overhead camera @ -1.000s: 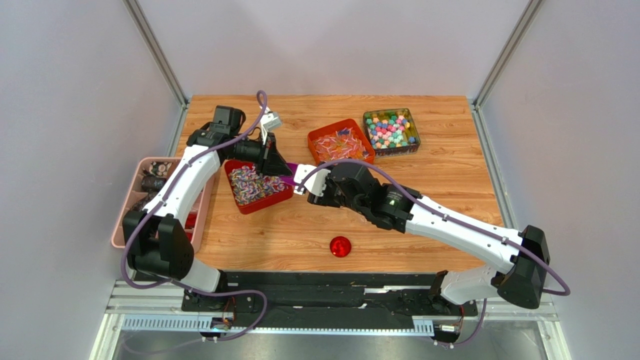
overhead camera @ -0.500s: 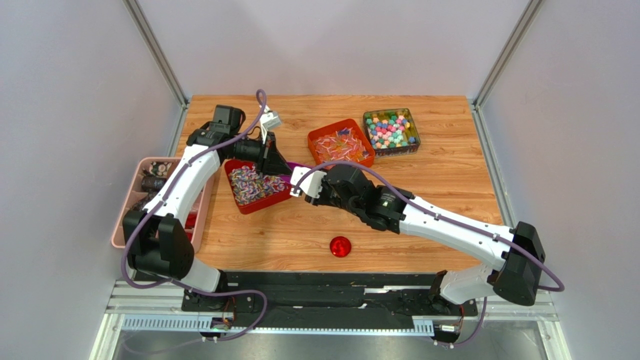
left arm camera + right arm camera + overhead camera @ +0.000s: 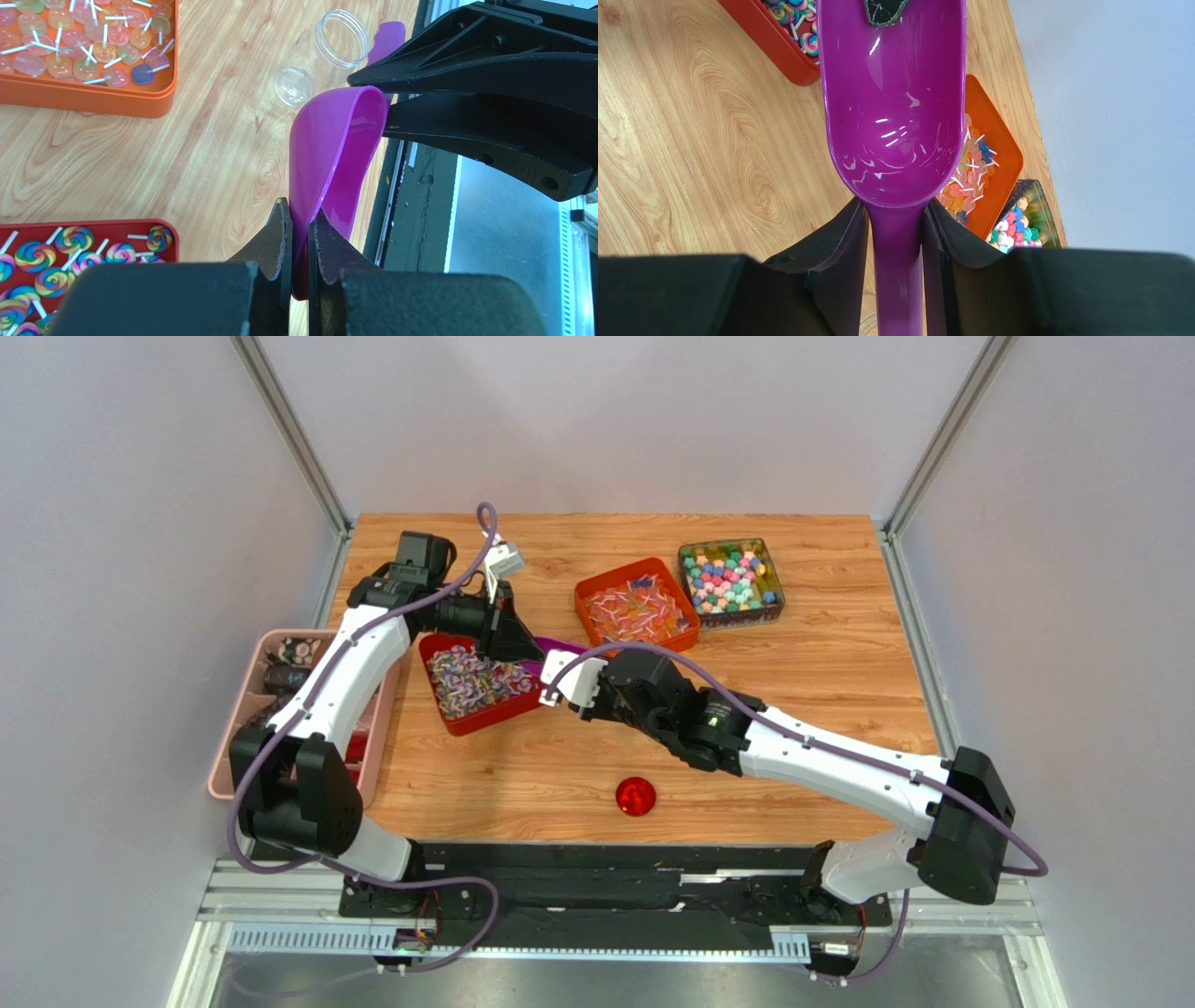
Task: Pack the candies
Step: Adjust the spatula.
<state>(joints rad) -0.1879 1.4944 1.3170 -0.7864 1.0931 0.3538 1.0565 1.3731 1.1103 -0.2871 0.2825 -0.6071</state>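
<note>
Now, in the left wrist view, your left pincer point(image 3: 298, 210) is pinching the rim of the purple scoop point(image 3: 337, 154). In the right wrist view, your right pincer point(image 3: 896, 210) is clasping its handle; pulling before the left releases is risking a twisted, dropped scoop. From above, the candies point(image 3: 470, 679) are lying in the red tray point(image 3: 494, 718), centre-left on the wooden tabletop point(image 3: 842, 658), grey walls point(image 3: 631, 420) enclosing it.
</note>
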